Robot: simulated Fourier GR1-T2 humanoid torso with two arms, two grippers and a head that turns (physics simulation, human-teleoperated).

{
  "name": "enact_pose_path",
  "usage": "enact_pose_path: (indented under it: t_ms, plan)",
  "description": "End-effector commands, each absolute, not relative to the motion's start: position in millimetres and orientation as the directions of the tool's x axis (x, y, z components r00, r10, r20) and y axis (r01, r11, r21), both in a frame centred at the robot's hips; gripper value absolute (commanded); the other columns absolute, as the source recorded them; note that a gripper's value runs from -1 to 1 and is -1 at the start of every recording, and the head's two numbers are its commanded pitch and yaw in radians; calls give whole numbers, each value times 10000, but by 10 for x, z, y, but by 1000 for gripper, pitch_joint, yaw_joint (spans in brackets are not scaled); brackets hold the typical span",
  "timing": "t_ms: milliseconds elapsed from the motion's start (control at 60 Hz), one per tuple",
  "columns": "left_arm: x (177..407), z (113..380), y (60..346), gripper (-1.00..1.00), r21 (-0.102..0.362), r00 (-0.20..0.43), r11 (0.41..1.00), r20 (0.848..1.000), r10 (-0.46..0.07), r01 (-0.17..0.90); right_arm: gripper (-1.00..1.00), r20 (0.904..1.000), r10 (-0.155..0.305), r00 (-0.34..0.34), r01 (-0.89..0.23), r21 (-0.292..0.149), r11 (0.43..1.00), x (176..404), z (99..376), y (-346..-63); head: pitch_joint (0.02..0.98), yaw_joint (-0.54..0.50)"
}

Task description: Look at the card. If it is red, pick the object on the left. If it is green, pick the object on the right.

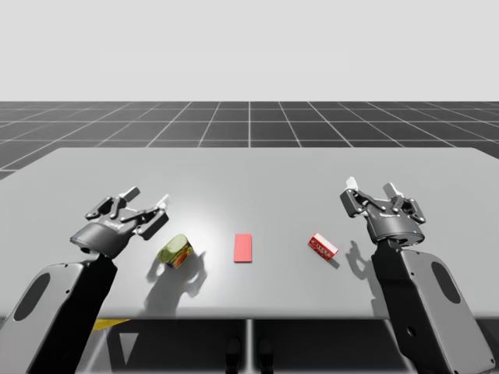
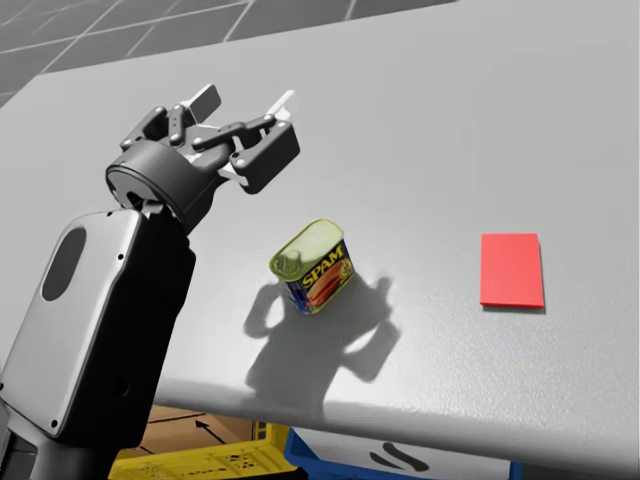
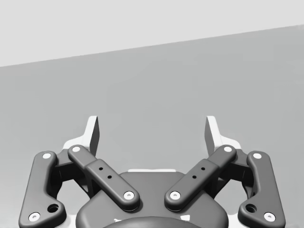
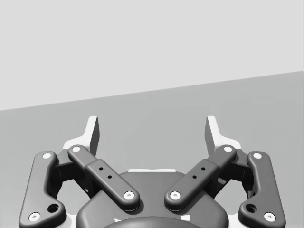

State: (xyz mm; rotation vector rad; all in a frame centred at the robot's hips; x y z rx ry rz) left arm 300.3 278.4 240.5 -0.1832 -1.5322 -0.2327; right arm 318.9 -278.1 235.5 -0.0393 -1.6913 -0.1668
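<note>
Okay, card (image 1: 243,248) is reading red, lying flat mid-table between the two objects, so I'm going for the one on the left: the blue-and-yellow rectangular can (image 2: 315,265). It's sitting on the table (image 1: 249,171) near the front edge, lid end up, apart from the card. I can't tell whether it's leaning slightly. The small red box (image 1: 323,246) on the right isn't the target, so I'm ignoring it.

Left gripper (image 2: 245,100) is hovering above the table, beyond the can and to its left, fingers spread wide and holding nothing. Right gripper (image 1: 370,188) is likewise gaping wide and empty, hanging just past the red box.

As I'm judging it, the step in hand is bringing the left gripper over the can. I'm planning on turning the wrist so the fingers are straddling the can's flat sides, not its corners. Then I'm descending until the pads are meeting the body below the lid rim, centred before closing. One-sided contact is risking a tip or a slide.
</note>
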Motion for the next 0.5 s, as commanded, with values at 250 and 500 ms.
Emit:
enact_pose_path:
  t_ms: [250, 500]
  plan:
    - [2104, 2296, 3004, -1000, 557, 1211, 8528, 9830, -1379, 5193, -1000, 9900, -747, -1201, 1248, 897, 9881, 3191, 2336, -2766, 863, 363]
    - [1797, 1934, 3102, -1000, 487, 1984, 8187, 9604, -1958, 5721, -1000, 9898, -736, -1221, 1248, 888, 9882, 3193, 2336, -2764, 857, 370]
